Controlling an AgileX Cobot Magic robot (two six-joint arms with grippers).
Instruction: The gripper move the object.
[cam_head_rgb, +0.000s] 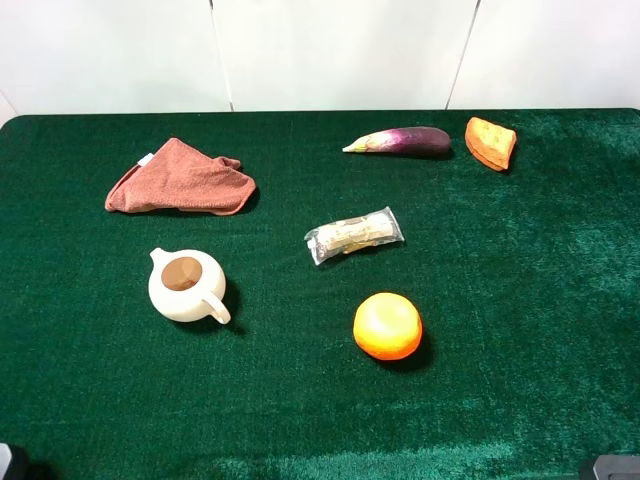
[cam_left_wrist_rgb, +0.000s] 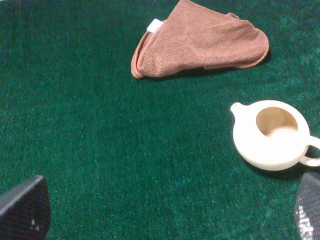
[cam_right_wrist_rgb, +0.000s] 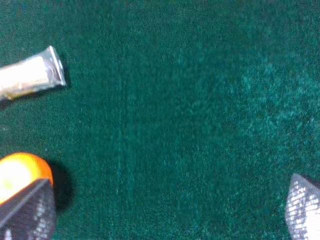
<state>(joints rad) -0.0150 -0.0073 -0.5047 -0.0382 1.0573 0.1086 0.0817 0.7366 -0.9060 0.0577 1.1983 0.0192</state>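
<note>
The object, a small orange wedge toy with a yellow top face, lies at the far right of the green table, just right of a purple eggplant. It does not show in either wrist view. My left gripper is open and empty, with only its two black fingertips in view above bare cloth. My right gripper is open and empty too, its fingertips spread wide. In the exterior view only small bits of the arms show at the bottom corners.
A folded brown cloth lies far left. A cream teapot stands left of centre. A clear wrapped packet lies mid-table. A round orange fruit sits in front.
</note>
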